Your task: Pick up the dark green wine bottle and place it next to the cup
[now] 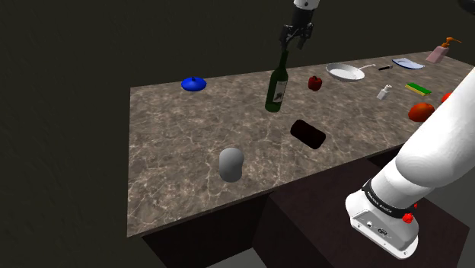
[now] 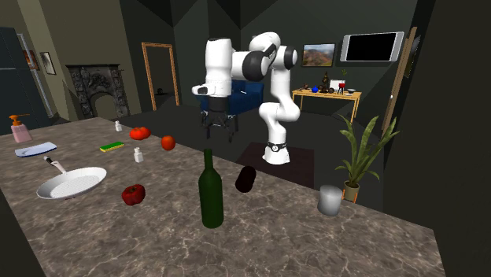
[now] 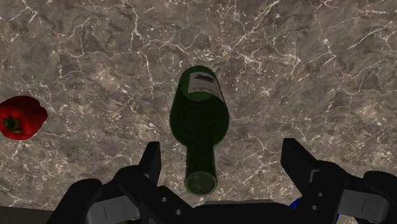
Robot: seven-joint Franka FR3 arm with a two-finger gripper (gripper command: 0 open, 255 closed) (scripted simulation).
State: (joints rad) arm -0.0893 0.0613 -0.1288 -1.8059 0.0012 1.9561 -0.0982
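The dark green wine bottle [image 1: 278, 85] [image 2: 210, 193] stands upright on the marbled counter [image 1: 190, 145], with a pale label on its body. My gripper [image 1: 297, 38] [image 2: 218, 126] hangs just above the bottle's mouth, open, its fingers apart and touching nothing. In the wrist view I look straight down on the bottle [image 3: 200, 121], whose neck sits between the spread fingers [image 3: 153, 162], nearer to one of them. The grey cup [image 1: 231, 164] [image 2: 330, 200] stands near the counter's front edge in the shoulder view, well apart from the bottle.
A dark cylinder [image 1: 307, 133] [image 2: 246, 179] lies on its side between bottle and stand. A red pepper [image 1: 314, 83] [image 3: 20, 118], a white pan [image 1: 346, 73], a blue lid [image 1: 194, 84], a sponge [image 1: 417, 88], a small white bottle [image 1: 384, 92] and a soap dispenser [image 1: 441, 51] stand around.
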